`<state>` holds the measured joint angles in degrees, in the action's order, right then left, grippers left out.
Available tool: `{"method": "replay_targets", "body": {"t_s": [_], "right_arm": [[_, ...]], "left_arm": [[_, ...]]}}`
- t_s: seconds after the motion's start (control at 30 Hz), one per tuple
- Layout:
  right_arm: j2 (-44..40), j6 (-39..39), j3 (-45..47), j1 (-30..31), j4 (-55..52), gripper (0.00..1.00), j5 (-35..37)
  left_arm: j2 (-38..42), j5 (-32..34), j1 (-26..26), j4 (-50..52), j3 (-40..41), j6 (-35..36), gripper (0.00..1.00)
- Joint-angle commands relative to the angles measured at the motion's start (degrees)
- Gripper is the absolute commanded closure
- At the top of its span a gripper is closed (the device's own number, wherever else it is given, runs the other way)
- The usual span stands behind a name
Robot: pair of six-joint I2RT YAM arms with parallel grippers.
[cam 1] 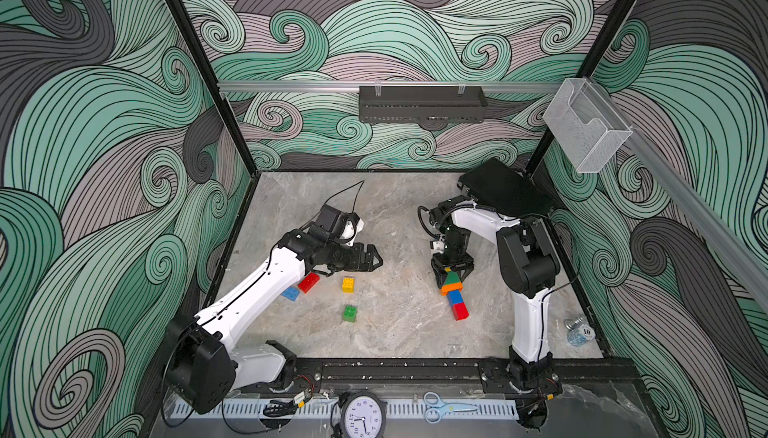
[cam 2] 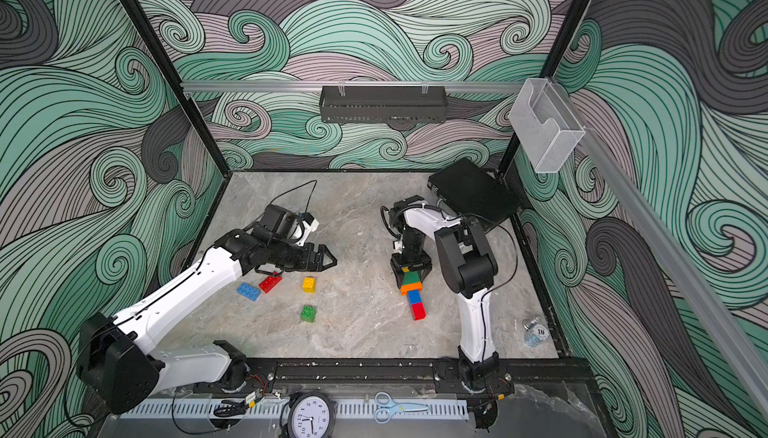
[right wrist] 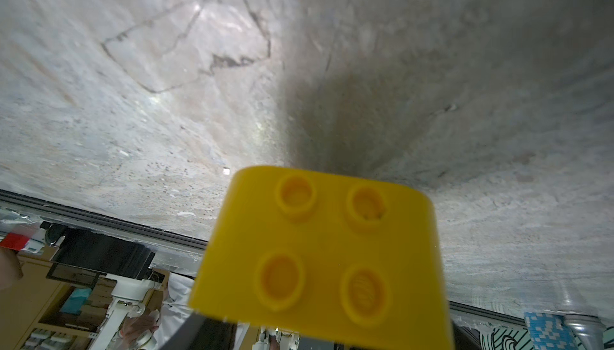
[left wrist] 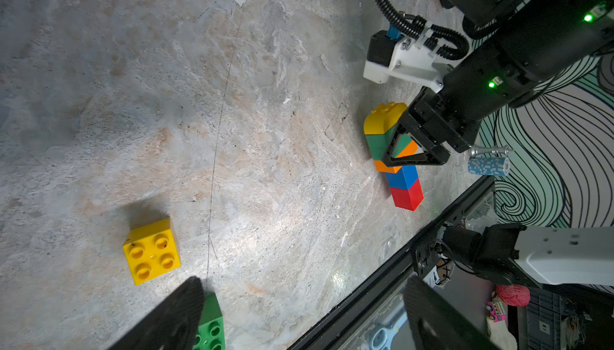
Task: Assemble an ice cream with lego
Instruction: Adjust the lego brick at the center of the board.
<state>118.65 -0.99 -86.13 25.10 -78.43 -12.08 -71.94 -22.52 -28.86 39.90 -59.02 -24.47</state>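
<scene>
My R pincer (cam 1: 452,277) is clamped on the lego stack (cam 1: 456,298) at its green/orange mid. Yellow round top sits betw. the jaws, blue & red ends below, right side of desk (cam 1: 399,332). My L pincer (cam 1: 376,258) hangs wide open, empty, near loose red brick (cam 1: 308,282), blue brick (cam 1: 290,293), yellow brick (cam 1: 348,284), green brick (cam 1: 349,313).

Walls printed with green and grey waves (cam 1: 104,124) enclose a grey marbled desk (cam 1: 395,228). A black perforated metal tray (cam 1: 422,104) hangs on the far rail and a white wire-mesh box (cam 1: 584,128) on the right rail. A flat black box (cam 1: 505,190) fills the far right corner. Blue-and-white poker chips (cam 1: 579,334) sit near right. A round white clock (cam 1: 362,415) and pale blue scissors (cam 1: 446,407) lie nearest.
</scene>
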Motion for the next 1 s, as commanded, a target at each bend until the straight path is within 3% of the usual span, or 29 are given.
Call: {"method": "replay_targets", "body": {"t_s": [0.0,0.33,0.47,0.87,0.97], "right_arm": [[-0.3,0.7,-0.3,-0.3,-1.2,0.66,1.0],[1.9,-0.8,0.4,-0.3,1.4,0.58,1.2],[1.7,-1.1,0.9,-0.2,1.9,0.48,1.4],[0.2,-1.9,1.6,-0.3,3.6,0.03,4.0],[-1.8,-3.6,1.8,-0.2,5.5,0.01,6.0]], "left_arm": [[1.0,-0.7,0.5,0.3,0.3,0.8,0.05],[-0.2,-0.9,0.5,0.6,-1.0,0.4,0.05],[-0.6,-0.8,0.6,0.6,-1.4,0.3,0.05],[-1.4,-0.2,0.6,1.6,-2.5,0.4,0.05],[-1.2,0.0,0.6,1.5,-2.5,0.0,0.05]]}}
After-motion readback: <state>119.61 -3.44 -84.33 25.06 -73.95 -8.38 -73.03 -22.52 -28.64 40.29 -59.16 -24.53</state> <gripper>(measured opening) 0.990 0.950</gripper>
